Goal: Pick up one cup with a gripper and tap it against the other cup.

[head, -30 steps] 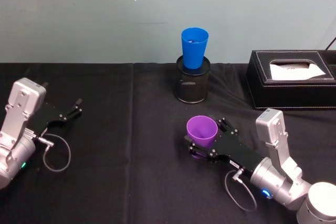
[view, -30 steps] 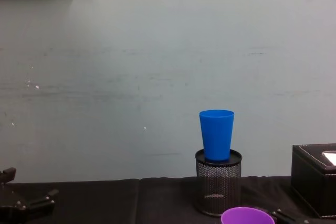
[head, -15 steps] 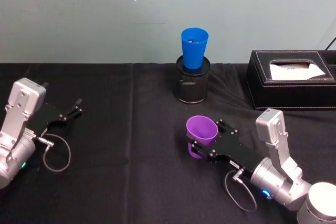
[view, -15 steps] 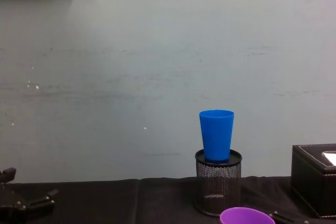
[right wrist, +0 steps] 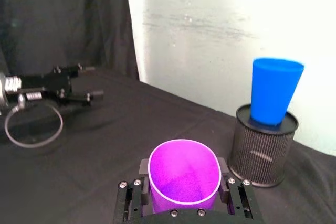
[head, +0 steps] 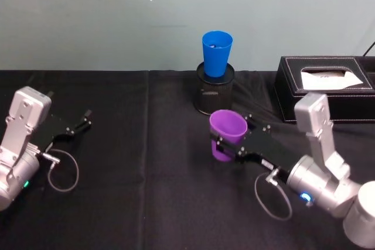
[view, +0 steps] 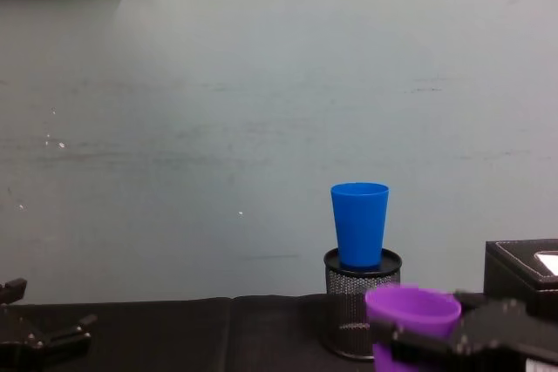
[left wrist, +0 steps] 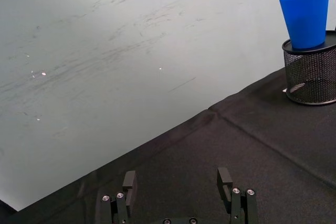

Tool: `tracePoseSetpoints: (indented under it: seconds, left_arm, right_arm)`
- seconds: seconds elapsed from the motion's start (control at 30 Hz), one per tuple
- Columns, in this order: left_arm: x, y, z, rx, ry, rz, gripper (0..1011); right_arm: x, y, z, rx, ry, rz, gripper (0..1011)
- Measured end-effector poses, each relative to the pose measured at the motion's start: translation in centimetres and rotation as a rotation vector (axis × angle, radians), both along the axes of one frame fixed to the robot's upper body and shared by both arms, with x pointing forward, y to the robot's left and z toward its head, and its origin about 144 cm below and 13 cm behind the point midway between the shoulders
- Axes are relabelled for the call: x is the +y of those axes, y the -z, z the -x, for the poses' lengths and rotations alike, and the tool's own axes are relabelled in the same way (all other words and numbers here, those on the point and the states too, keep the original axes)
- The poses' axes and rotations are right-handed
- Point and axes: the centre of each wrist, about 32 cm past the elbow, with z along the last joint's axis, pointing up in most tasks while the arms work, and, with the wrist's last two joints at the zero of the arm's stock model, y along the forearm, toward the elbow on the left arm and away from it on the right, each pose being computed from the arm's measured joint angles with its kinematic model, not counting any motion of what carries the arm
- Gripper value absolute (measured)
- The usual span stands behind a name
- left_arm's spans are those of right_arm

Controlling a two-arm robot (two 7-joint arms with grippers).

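I am holding the purple cup [head: 225,139] in the right gripper [right wrist: 182,178], whose flat black fingers are clamped on either side of its smooth plastic wall, just below the rim. The cup stands nearly upright, mouth up, wider at the rim than at the base.

The blue cup [head: 217,54] lies straight ahead of this gripper, farther from me and a little to my left. It is the same smooth, handleless, tapered shape. It stands upright with its narrow base on top of a black wire-mesh holder [head: 214,95], so it sits higher than the purple cup. The two cups are near but not touching. From the chest view, the purple rim reaches about the top of the mesh.

The left gripper [left wrist: 176,183] is well off to the left above the black tablecloth [head: 146,191], fingers spread and empty. The right arm is much nearer.
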Motion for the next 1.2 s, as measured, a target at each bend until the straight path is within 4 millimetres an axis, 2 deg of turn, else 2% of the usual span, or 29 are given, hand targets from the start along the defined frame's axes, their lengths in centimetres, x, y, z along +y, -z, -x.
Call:
tracePoseSetpoints:
  seconds: [0.2, 0.5, 1.2]
  left_arm:
    - [0.0, 0.0, 0.0, 0.000, 0.000, 0.000, 1000]
    - [0.0, 0.0, 0.0, 0.000, 0.000, 0.000, 1000]
    - [0.0, 0.0, 0.0, 0.000, 0.000, 0.000, 1000]
  right_arm:
    - [-0.3, -3.1, -0.1, 0.011, -0.004, -0.026, 731]
    - [-0.4, -5.7, 0.0, -0.012, 0.002, -0.039, 731]
    - [-0.4, -6.1, 0.1, -0.010, 0.006, -0.030, 731]
